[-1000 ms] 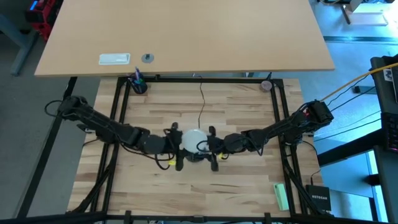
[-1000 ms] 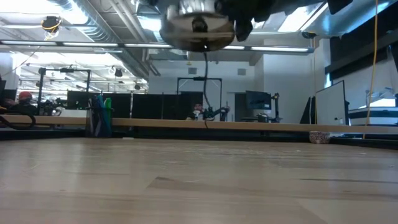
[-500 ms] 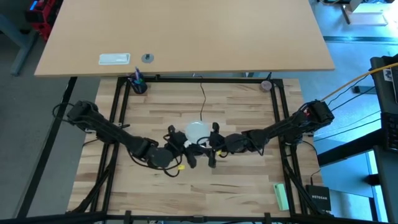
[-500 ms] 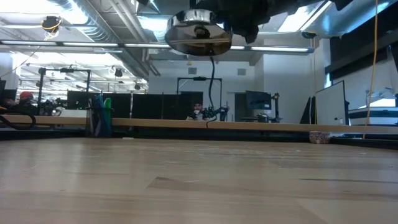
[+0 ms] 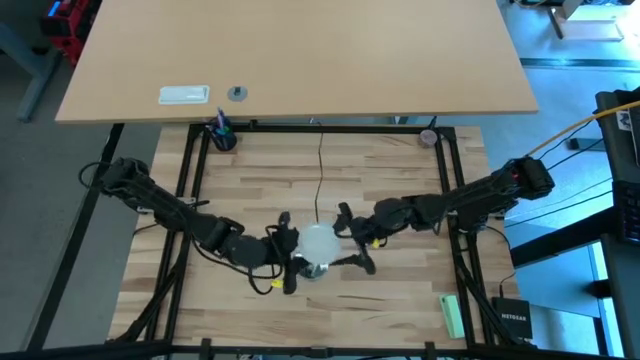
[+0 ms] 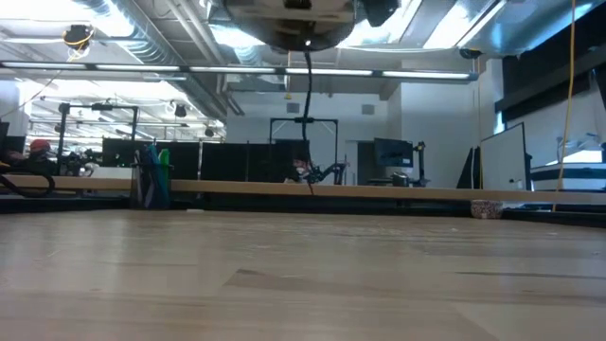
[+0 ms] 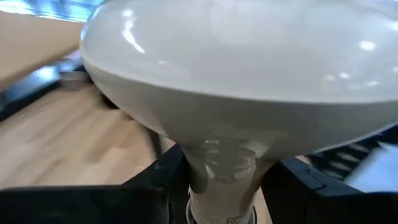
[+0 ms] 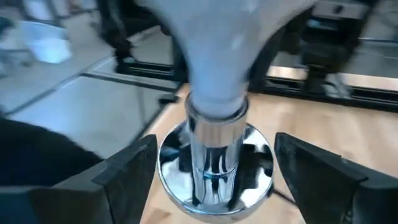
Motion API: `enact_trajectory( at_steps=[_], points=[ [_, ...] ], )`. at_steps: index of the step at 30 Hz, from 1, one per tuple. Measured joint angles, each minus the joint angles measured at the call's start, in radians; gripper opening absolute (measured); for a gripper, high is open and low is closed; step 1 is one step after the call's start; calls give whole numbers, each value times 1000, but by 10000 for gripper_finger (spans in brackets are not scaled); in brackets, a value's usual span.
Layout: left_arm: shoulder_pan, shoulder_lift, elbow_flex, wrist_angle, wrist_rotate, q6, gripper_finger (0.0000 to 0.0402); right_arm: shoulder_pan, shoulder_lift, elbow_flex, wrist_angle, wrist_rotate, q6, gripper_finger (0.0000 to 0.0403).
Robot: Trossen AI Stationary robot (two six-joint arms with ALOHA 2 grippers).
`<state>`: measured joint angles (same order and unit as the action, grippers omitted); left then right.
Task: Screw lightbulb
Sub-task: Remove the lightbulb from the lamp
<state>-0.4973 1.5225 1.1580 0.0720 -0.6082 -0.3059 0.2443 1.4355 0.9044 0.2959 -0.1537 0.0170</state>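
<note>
In the high view, the lightbulb [image 5: 318, 243] is seen as a pale white dome at the centre of the frame, slightly below the middle, over the wooden table [image 5: 400, 190]. The left gripper [image 5: 288, 262] is found just left of and below the bulb, at the end of the dark left arm [image 5: 170, 205] that enters from the middle left. The right gripper [image 5: 355, 240] is placed just right of the bulb, its two fingers spread wide with one pointing up and one down-right. A thin black cord [image 5: 321, 170] is drawn from the bulb straight up toward the top edge of the table.

In the low view, the round silver socket [image 6: 298, 24] is seen at the top centre, lifted well above the table surface [image 6: 303, 275], with the cord [image 6: 309, 85] hanging down from it.

In the left wrist view, the bulb [image 7: 249, 81] fills most of the frame, and its narrow neck at the lower centre is clamped between the two dark fingers [image 7: 155, 186] of the left gripper [image 7: 221, 186].

In the right wrist view, the bulb's tapering neck [image 8: 214, 56] is shown at the upper centre, seated in the shiny socket [image 8: 214, 165] at the lower centre. The right gripper's fingers [image 8: 323, 168] are held apart on either side of the socket, touching nothing.
</note>
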Motion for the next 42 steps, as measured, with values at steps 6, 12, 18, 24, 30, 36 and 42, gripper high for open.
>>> enact_trajectory(
  at_steps=[6, 12, 18, 24, 30, 36, 42],
  points=[
    [53, 6, 0, 139, 268, 134, 145, -1, 73, -1, 111, -169, 3, 303],
    [103, 9, 0, 166, 447, 156, 145, 24, 143, -1, 306, -240, 6, 286],
    [119, 12, 0, 165, 458, 159, 145, 23, 164, -1, 330, -238, 0, 248],
    [105, 13, -1, 120, 370, 128, 145, 24, 146, -1, 243, -102, -28, 168],
    [55, 13, -2, 10, 27, 61, 145, 38, 143, -1, 146, 222, 11, 168],
    [52, 58, -2, -12, -311, -74, 145, 40, 144, -1, 103, 644, 95, 168],
    [66, 88, 0, 3, -331, -82, 145, 38, 146, -5, 98, 647, 82, 168]
  ],
)
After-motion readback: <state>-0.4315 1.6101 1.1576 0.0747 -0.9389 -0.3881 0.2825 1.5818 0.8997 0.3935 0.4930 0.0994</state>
